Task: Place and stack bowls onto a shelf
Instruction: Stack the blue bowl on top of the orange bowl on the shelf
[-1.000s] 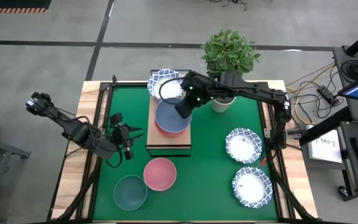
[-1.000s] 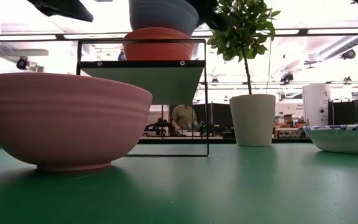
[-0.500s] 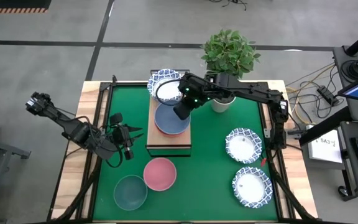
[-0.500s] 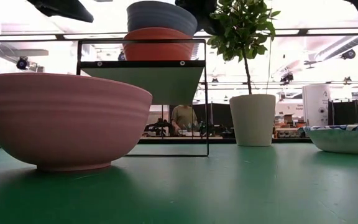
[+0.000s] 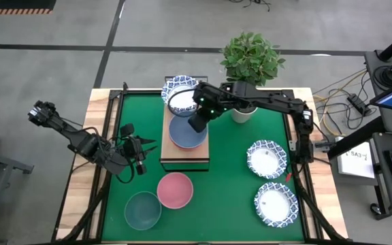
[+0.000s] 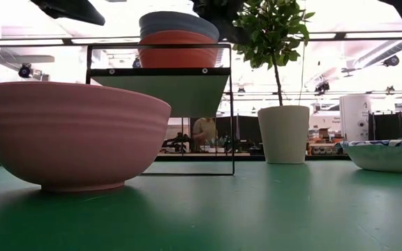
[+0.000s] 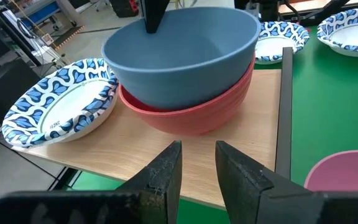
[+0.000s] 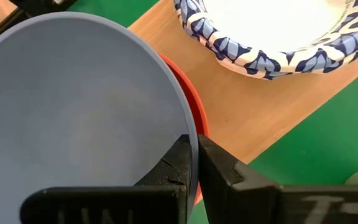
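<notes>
High view: shows the blue bowl [image 5: 187,131] now nested in the red bowl on the shelf [image 5: 184,159], with almost no red visible around it. One second earlier sat off-centre above, with a red crescent exposed at one side; half a second earlier already lower. Means, by judgement, the stacking of this bowl is nearly complete and only the release remains.

Right tool [image 5: 197,122]: clamped on the rim of the blue bowl, one finger inside and one outside, as seen clearly in the right wrist view [image 8: 194,163]. Left tool [image 5: 139,151]: waits high beside the shelf, over the green mat [image 5: 230,184], fingers slightly apart and holding nothing [image 7: 197,162].

Low view: confirms the drop, with the blue bowl [image 6: 179,22] showing only as a thin band above the red bowl [image 6: 179,50], no gap between them. Cannot be judged from above.

Left wrist view: gives the side look, with the blue bowl [image 7: 182,46] resting deep in the red one [image 7: 194,102], a patterned bowl [image 7: 58,99] just beside on the same plank. Right wrist view: shows only a narrow red edge [image 8: 194,106] past the blue rim, and the patterned bowl [image 8: 272,31] near.

Still on the desk [image 5: 87,163]: pink bowl [image 5: 175,190], grey-green bowl [image 5: 142,210], two patterned bowls [image 5: 267,158] [image 5: 275,204]. Plant pot [image 5: 242,113] just beside the shelf, not part of the task.
</notes>
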`<state>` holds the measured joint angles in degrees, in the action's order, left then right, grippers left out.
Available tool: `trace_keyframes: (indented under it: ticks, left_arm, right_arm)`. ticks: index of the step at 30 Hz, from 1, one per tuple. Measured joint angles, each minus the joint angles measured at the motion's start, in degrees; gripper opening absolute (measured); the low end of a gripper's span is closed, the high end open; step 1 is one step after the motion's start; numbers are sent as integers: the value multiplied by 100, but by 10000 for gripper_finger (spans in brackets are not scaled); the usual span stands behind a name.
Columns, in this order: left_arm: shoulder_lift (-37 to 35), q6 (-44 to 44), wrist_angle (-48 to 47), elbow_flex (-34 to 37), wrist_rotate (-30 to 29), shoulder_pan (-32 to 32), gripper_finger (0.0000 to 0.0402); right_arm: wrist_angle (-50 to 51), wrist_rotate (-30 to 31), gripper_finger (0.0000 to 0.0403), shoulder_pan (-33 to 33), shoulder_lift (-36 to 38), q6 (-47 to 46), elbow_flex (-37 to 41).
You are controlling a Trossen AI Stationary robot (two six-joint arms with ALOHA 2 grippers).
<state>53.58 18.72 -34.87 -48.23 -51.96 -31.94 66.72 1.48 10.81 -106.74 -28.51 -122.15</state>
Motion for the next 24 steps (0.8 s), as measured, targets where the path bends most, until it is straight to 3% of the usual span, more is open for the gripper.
trace_keyframes:
  ticks: [15, 24]
  left_arm:
    - [0, 0, 0, 0, 0, 0, 79]
    - [0, 0, 1, 1, 0, -2, 79]
  right_arm:
    - [-155, -190, 14, -4, -9, -2, 2]
    - [-170, -151, 73, -4, 0, 2, 2]
